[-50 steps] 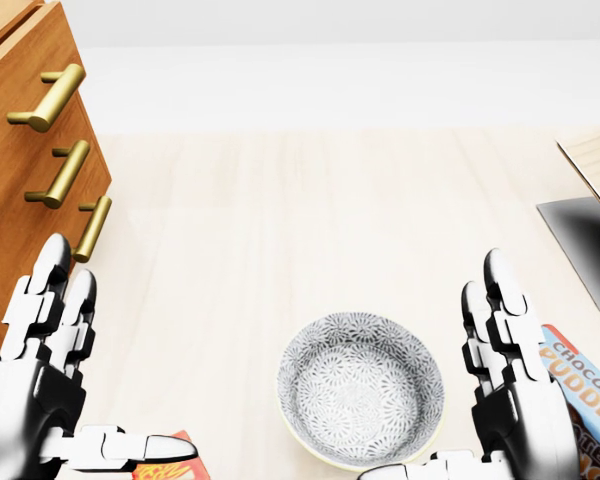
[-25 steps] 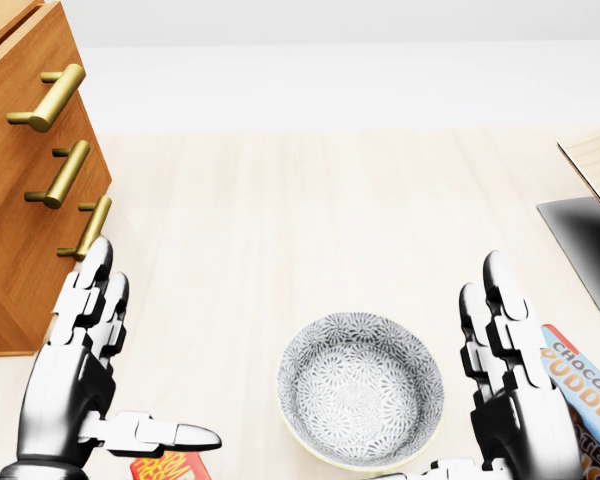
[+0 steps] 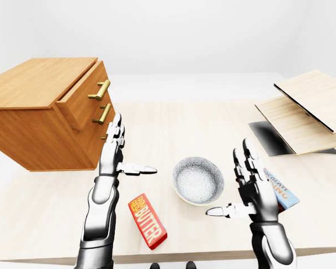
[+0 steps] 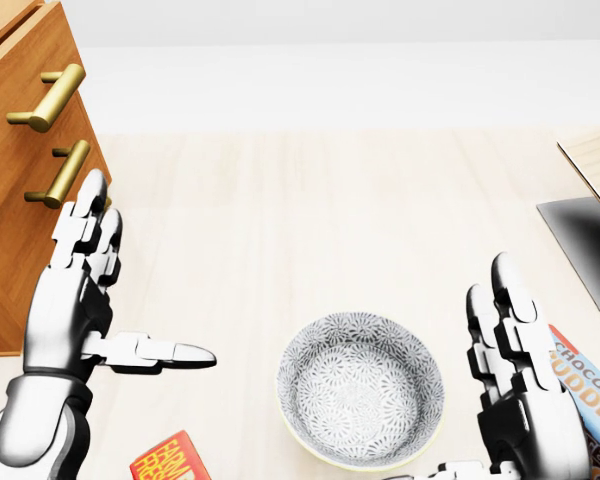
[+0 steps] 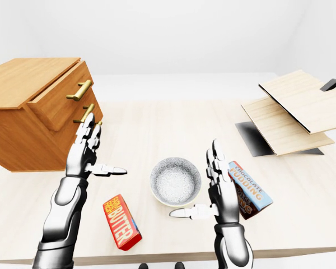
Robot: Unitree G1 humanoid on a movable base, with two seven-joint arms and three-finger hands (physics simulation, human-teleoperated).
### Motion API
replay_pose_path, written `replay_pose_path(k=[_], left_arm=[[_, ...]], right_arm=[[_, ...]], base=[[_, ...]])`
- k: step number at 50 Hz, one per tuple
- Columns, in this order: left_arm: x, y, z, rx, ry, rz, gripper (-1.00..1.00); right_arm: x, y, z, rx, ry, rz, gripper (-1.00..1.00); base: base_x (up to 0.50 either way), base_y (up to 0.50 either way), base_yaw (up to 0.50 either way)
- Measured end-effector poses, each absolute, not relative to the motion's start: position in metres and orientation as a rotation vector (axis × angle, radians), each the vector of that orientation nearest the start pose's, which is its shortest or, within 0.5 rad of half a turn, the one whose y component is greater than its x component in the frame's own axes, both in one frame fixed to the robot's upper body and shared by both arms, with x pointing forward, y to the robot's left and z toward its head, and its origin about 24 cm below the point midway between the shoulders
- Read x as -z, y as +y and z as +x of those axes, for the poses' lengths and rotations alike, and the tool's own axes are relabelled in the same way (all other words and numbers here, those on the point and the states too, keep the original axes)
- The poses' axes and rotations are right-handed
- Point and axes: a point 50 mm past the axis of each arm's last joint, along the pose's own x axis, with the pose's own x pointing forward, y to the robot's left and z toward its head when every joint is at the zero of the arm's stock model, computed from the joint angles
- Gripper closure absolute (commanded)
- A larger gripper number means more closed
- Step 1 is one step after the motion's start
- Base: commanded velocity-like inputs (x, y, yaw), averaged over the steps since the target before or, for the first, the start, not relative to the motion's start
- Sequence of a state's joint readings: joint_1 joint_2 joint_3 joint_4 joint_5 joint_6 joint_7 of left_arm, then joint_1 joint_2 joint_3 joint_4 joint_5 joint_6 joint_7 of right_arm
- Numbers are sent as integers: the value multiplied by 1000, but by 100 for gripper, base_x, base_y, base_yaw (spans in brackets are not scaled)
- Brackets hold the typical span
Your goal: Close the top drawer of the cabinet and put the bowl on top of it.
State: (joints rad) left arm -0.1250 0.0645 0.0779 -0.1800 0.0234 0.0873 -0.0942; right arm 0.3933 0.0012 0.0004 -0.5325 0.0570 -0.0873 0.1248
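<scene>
A wooden cabinet (image 3: pixel 39 112) stands at the left of the table, its top drawer (image 3: pixel 81 101) pulled out past the lower ones, with a brass handle (image 3: pixel 101 89). The grey patterned bowl (image 4: pixel 360 388) sits upright on the table between my hands. My left hand (image 4: pixel 130 290) is open, fingers up and thumb spread toward the bowl, held just right of the cabinet's lower handles without touching them. To the right of the bowl, my right hand (image 4: pixel 460 380) is open too, palm facing the bowl and a small gap away from its rim. Neither hand holds anything.
A red butter box (image 3: pixel 147 220) lies below the left hand near the table's bottom edge. A chocolate pudding box (image 5: pixel 247 188) lies behind the right hand. Stacked wooden boards (image 3: pixel 302 109) and a dark mat (image 3: pixel 269 137) occupy the right side.
My left hand has risen and moved up the head view toward the cabinet's handles, staying open. The right hand has dropped slightly. The bowl and the camera have not moved.
</scene>
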Motion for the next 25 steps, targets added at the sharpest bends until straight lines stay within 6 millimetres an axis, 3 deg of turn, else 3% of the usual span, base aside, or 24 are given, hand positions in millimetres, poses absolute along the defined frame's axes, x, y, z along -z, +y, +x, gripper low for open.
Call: replay_pose_path(k=[14, 25], left_arm=[[-126, 169, 286, 38, -271, 97, -100], [-152, 183, 291, 10, -364, 96, -100]], right_arm=[[-98, -167, 172, -16, -261, 22, -100], [-101, -169, 169, -17, -273, 29, -100]], base=[[0, 0, 0], [0, 0, 0]])
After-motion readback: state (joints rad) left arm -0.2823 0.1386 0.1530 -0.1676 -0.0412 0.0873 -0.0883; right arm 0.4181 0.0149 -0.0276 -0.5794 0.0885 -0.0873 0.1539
